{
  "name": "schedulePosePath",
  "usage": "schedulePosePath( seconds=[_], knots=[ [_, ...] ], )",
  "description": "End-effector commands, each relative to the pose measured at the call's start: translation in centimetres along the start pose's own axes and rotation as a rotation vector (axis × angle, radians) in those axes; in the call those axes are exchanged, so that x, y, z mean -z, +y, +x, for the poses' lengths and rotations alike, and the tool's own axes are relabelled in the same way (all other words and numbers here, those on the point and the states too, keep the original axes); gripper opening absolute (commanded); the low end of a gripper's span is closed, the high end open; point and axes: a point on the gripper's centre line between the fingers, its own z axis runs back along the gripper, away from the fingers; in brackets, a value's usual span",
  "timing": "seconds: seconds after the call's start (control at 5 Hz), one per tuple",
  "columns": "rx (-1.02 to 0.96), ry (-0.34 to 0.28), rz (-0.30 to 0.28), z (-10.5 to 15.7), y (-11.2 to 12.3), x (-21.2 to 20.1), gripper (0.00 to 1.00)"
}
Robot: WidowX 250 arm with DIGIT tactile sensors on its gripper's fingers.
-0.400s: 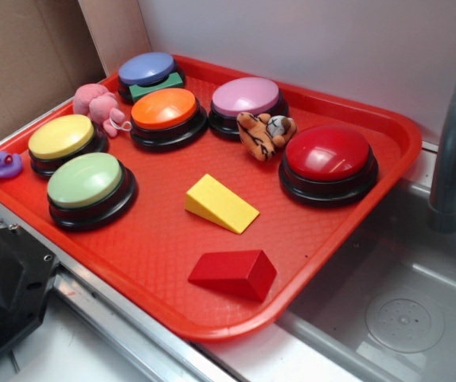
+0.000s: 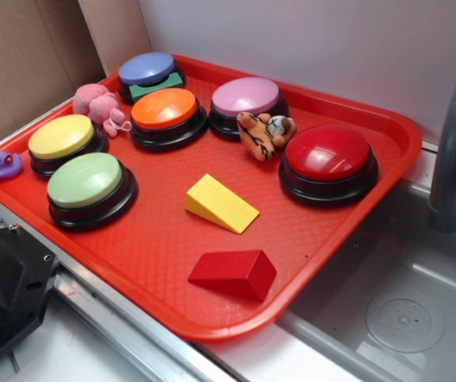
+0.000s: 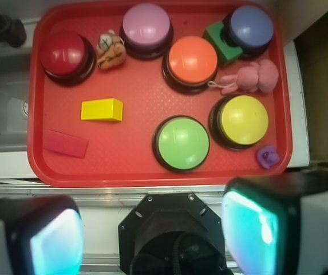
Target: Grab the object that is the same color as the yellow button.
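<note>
The gripper (image 3: 146,240) hangs spread wide outside the red plastic tray (image 3: 152,175). The small yellow plastic wedge (image 3: 102,110) lies mid-tray beside the red wedge block (image 3: 66,143); probably light, rigid, slick; best pinched across its flat parallel sides.

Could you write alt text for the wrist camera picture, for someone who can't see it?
A yellow wedge lies on a red tray among six coloured push buttons, including a yellow button. A red wedge, small toys and a green block share the tray. The open gripper frames the bottom edge.

Yellow wedge (image 2: 220,204), pale-yellow button (image 2: 61,136), red tray (image 2: 387,127).
</note>
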Motion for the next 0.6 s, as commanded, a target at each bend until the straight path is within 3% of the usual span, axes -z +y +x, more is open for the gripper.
schedulePosePath(
  seconds=[0.0,0.2,0.4],
  knots=[
    [0.488,-0.076,-0.050,3.1,-3.7,3.6,1.00],
    [0.724,-0.109,-0.081,4.1,-4.9,5.8,1.00],
    [0.967,-0.180,-0.161,5.0,-5.8,8.5,1.00]
  ],
)
